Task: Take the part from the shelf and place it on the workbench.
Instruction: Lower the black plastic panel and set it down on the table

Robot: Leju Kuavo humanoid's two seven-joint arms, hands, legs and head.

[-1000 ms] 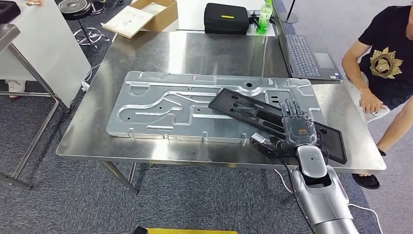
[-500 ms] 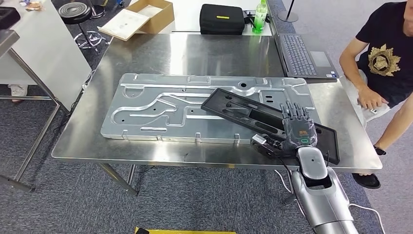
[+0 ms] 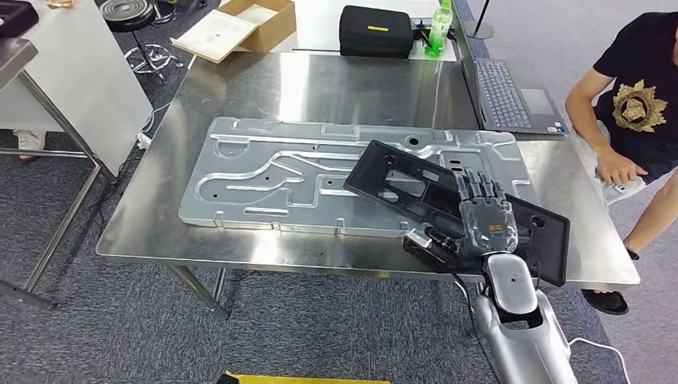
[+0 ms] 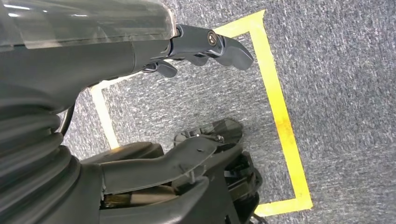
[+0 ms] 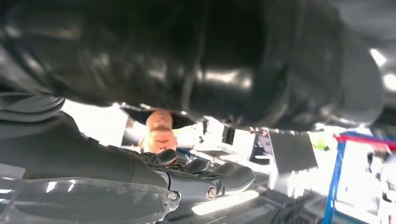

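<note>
A long black moulded part lies slanted over the right end of a big stamped metal plate on the steel workbench. My right hand lies on the part's near end at the bench's front right edge, with its fingers stretched flat on top. That end juts a little past the edge. In the right wrist view the dark mass is the hand's own thumb. My left hand hangs over the carpet with its fingers apart and holds nothing.
A person sits at the right end of the bench, one hand on their knee. A laptop, a black case and a green bottle stand at the back. A cardboard box lies beyond. Yellow tape marks the floor.
The whole view has shifted slightly with the camera. My right hand still lies on the part, and the part now slants a bit more steeply across the plate.
</note>
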